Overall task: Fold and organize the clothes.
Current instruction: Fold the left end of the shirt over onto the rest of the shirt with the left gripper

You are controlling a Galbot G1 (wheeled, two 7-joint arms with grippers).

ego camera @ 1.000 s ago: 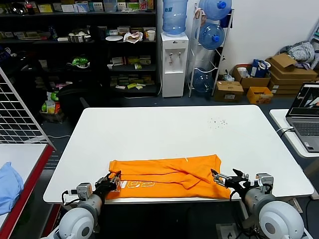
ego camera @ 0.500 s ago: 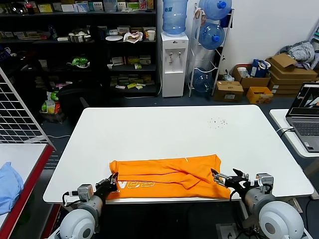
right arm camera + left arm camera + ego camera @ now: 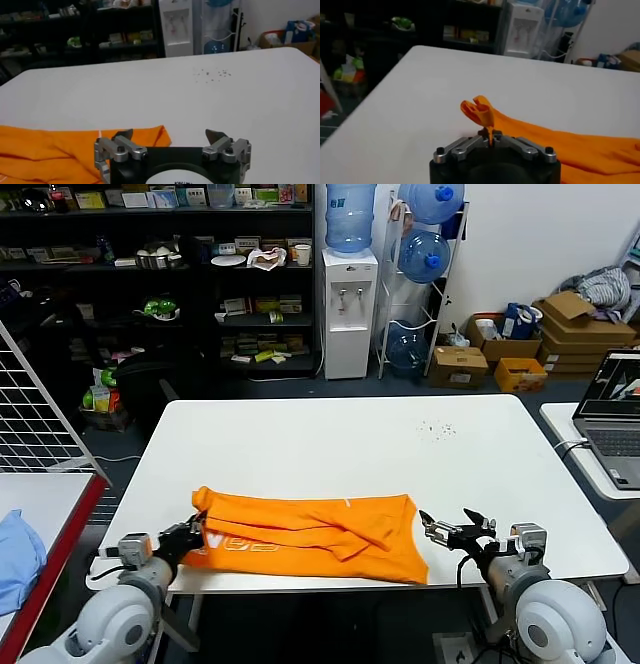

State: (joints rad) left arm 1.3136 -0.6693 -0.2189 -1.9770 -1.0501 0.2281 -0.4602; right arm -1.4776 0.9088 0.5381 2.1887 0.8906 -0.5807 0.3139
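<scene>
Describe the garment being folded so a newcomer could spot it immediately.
On the white table, along its near edge, lies the orange T-shirt, bunched lengthwise between the two grippers. The left gripper pinches its corner. It is the table's only garment; the light blue cloth sits on a separate surface.

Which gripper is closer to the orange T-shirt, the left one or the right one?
Left. The left gripper is shut on the T-shirt at its left end. The right gripper stands open just off its right edge, not touching.
</scene>
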